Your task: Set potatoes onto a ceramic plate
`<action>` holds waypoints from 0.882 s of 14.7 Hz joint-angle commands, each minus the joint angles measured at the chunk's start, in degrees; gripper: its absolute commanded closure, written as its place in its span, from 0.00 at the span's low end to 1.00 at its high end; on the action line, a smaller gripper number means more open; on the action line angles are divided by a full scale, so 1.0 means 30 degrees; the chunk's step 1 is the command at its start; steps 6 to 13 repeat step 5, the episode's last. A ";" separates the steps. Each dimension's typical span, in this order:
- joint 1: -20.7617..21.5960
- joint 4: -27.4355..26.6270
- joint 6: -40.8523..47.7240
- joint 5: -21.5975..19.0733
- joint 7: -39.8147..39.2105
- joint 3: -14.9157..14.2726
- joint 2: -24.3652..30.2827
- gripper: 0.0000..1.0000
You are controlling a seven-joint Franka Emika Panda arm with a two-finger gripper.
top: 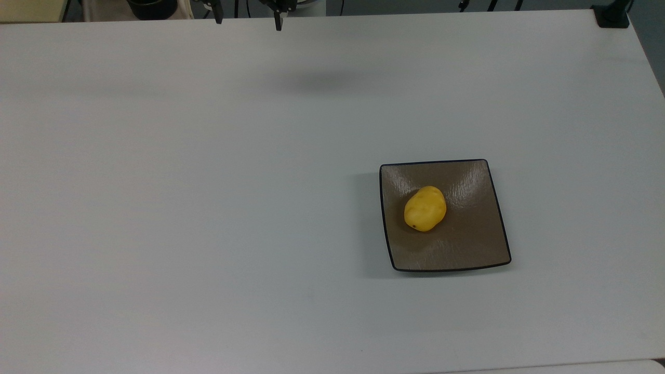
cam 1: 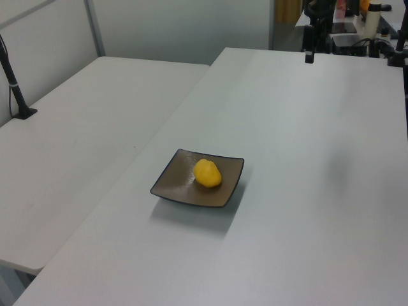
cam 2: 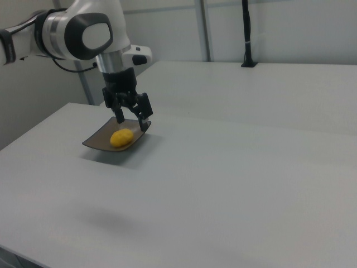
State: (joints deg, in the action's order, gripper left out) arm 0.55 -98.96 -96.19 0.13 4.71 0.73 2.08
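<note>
Potato resting on plate; hand far off, fingers apart, empty. Only risk: bumping bench.

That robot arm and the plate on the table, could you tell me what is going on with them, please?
The small yellow egg-shaped potato lies on the square glossy brown ceramic plate, on the white table. The robot's black two-finger claw is open and empty, raised well above the table and away from the plate. The placing looks done.
</note>
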 commanded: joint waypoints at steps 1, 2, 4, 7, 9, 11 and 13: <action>0.0110 0.0966 0.0569 -0.0395 -0.0662 -0.0214 -0.0753 0.00; 0.0110 0.0966 0.0337 -0.0424 -0.0662 -0.0214 -0.0782 0.00; 0.0139 0.0878 0.0013 -0.0425 -0.0633 -0.0214 -0.0782 0.00; 0.0169 0.0878 0.0012 -0.0425 -0.0633 -0.0214 -0.0782 0.00; 0.0169 0.0878 0.0012 -0.0425 -0.0633 -0.0214 -0.0782 0.00; 0.0169 0.0878 0.0012 -0.0425 -0.0633 -0.0214 -0.0782 0.00; 0.0169 0.0878 0.0012 -0.0425 -0.0633 -0.0214 -0.0782 0.00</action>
